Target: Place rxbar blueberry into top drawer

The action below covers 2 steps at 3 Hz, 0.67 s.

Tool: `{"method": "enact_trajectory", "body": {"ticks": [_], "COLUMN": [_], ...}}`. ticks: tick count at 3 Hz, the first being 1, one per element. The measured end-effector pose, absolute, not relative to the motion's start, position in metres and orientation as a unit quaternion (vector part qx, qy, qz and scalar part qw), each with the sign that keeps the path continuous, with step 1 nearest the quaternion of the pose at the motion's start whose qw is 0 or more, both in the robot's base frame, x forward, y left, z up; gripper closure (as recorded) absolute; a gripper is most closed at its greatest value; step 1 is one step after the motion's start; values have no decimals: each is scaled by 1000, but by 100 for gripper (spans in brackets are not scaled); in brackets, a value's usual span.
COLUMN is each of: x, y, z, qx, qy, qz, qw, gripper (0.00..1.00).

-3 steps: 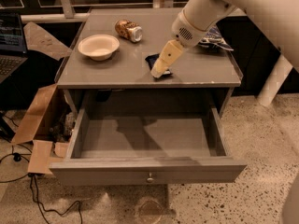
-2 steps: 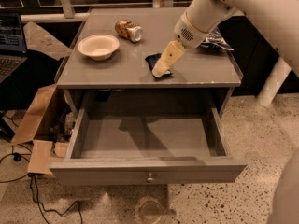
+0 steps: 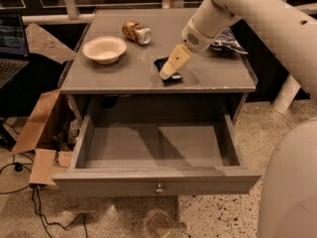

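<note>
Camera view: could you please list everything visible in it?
cabinet: one, grey, centre
snack bar: one, dark blue, cabinet top, centre front
bowl: one, cream, cabinet top, left
can: one, brown, on its side behind bowl
chip bag: one, blue-white, cabinet top, right
top drawer: one, grey, pulled open
cardboard: two pieces, brown, floor left
laptop: one, dark, left edge
cables: few, dark, floor left
arm: one, white, from the right
gripper: one, tan, at the snack bar

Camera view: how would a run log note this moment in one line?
gripper: at rxbar blueberry on cabinet top | top drawer: open, bar not yet inside | stage: pick
</note>
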State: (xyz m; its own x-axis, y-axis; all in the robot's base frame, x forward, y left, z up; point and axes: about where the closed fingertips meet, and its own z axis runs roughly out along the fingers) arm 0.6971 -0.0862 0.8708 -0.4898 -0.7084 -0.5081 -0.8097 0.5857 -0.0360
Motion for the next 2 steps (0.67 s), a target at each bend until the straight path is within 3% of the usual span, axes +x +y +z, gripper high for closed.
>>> {"method": "enact_trajectory", "body": {"ticks": [2], "x": [709], "y": [-81], "z": [852], "qx": [-410], "qy": [870], "qz": [89], "qw": [258], "gripper": [0]}}
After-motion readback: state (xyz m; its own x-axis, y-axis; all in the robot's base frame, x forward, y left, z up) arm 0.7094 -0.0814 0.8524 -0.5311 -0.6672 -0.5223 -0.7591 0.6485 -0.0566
